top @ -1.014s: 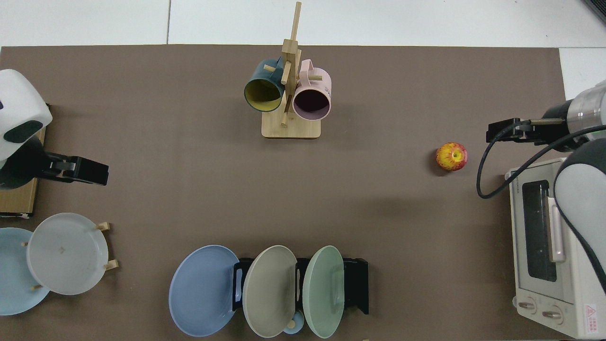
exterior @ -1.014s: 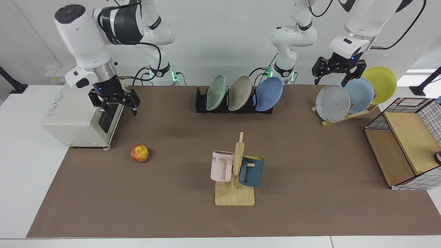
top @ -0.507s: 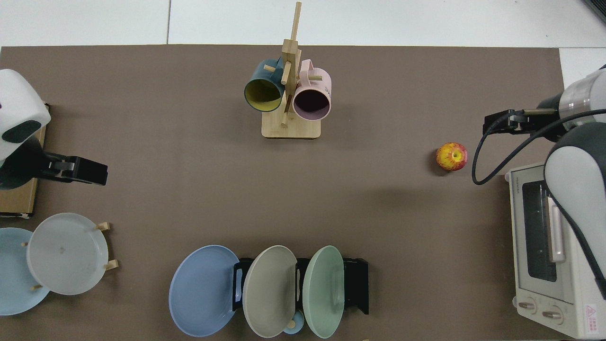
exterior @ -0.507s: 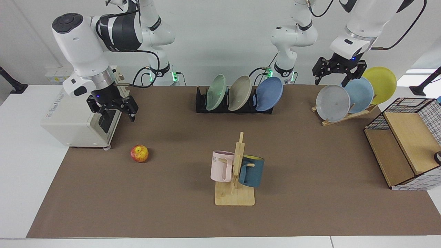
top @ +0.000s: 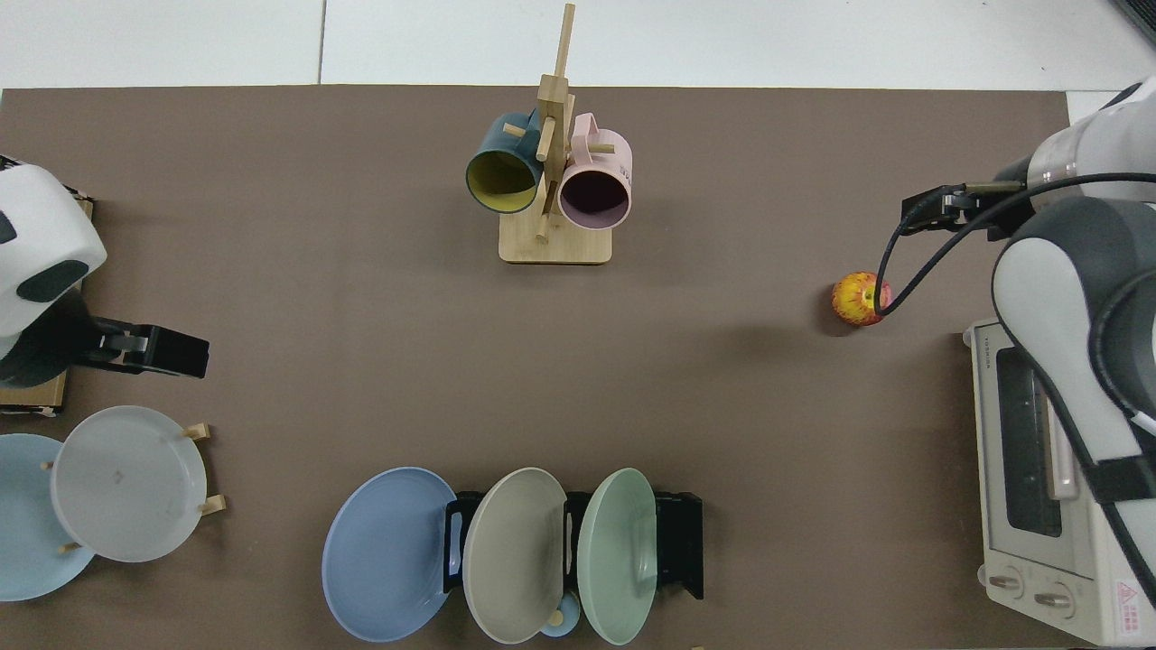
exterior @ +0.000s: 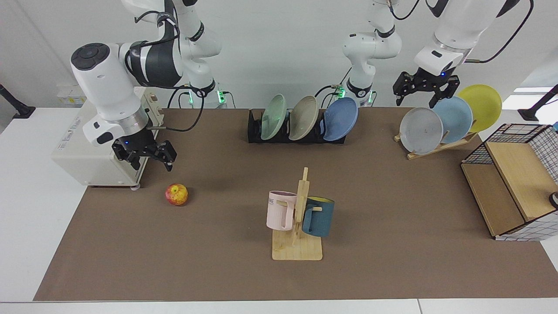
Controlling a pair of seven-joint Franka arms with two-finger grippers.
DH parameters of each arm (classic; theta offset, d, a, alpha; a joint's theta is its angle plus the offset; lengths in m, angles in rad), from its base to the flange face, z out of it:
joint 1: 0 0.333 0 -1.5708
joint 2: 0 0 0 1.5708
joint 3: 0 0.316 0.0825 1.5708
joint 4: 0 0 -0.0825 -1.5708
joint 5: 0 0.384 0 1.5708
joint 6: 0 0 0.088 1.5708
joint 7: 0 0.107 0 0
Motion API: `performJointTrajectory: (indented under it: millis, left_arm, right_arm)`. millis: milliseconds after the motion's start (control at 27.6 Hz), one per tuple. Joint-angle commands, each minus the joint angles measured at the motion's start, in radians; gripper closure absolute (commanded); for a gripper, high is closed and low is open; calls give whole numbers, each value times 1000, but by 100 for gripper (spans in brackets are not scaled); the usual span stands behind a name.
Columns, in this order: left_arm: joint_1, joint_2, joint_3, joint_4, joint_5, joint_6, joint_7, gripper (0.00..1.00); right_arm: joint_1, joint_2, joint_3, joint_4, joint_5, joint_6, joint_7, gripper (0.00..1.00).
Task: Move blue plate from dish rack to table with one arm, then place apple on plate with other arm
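Note:
The blue plate (exterior: 340, 118) (top: 384, 552) leans in the end slot of the black dish rack (exterior: 254, 127) (top: 684, 542), beside a beige and a green plate. The apple (exterior: 176, 194) (top: 859, 299) lies on the brown mat of the table (exterior: 392, 209), with a cable crossing it in the top view. My right gripper (exterior: 152, 165) (top: 914, 217) hangs open, empty, just above and behind the apple, in front of the toaster oven. My left gripper (exterior: 419, 95) (top: 191, 354) hovers open and empty above the wooden stand's plates, far from the blue plate.
A white toaster oven (exterior: 93, 152) stands behind the apple. A wooden mug tree (exterior: 298, 218) with a pink and a dark blue mug stands mid-table. The wooden stand (exterior: 440, 146) holds grey, pale blue and yellow plates. A wire-and-wood shelf (exterior: 510, 183) sits at the mat's end.
My right gripper has come down and forward toward the apple. My left gripper has barely moved above the wooden stand. Plates and apple have not moved.

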Motion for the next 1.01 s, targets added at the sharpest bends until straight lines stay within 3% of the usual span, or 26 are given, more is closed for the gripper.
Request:
performJointTrajectory:
  millis: [0,579,978]
  left_arm:
    - [5,-98,-4,-140,-19,40,5,0]
    - [-3,-304,-47,-519,-77,218,5,0]
    - [-8,-352,-128,-723,-116,338,-81,0]
  right_arm:
    - [-3,47,5,30,-4,34,20,0]
    - [4,159,7,-22,-11,211,15,0]
    - [7,214,8,-111,-47,307,-1,0]
